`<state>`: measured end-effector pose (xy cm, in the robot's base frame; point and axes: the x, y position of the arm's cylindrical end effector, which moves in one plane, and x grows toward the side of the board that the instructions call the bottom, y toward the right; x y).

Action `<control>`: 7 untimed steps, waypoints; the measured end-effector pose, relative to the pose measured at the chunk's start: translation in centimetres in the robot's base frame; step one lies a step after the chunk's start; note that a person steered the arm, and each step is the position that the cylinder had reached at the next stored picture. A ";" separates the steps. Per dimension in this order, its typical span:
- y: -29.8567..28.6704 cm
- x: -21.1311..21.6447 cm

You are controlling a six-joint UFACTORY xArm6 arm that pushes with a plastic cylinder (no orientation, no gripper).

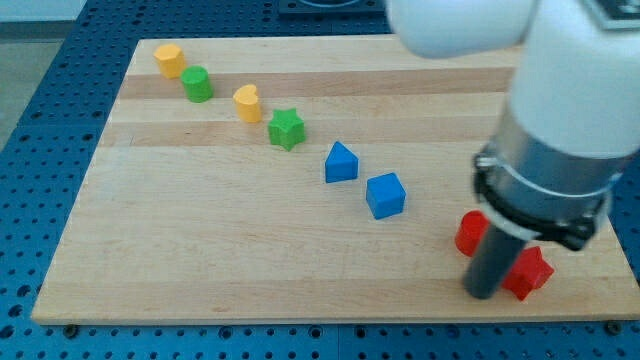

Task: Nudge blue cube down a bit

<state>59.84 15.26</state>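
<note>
The blue cube [385, 195] sits right of the surface's [200, 260] centre, last in a diagonal row running down from the top-left corner, just past a blue peaked block [341, 162]. The tip [482, 293] rests near the bottom-right corner, below and right of the cube and well apart from it, just left of a red star and below a red cylinder. To push the cube down, the tip would likely need to get above it first. The arm stands upright; it has no fingers, only the rod.

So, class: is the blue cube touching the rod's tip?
No: the blue cube lies well apart from my tip, which is just left of the red star and below the red cylinder.
</note>
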 end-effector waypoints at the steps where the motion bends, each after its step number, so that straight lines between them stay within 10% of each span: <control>1: 1.8 0.0; 4: -12.1 -0.9; 7: -13.2 -7.8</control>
<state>52.03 2.03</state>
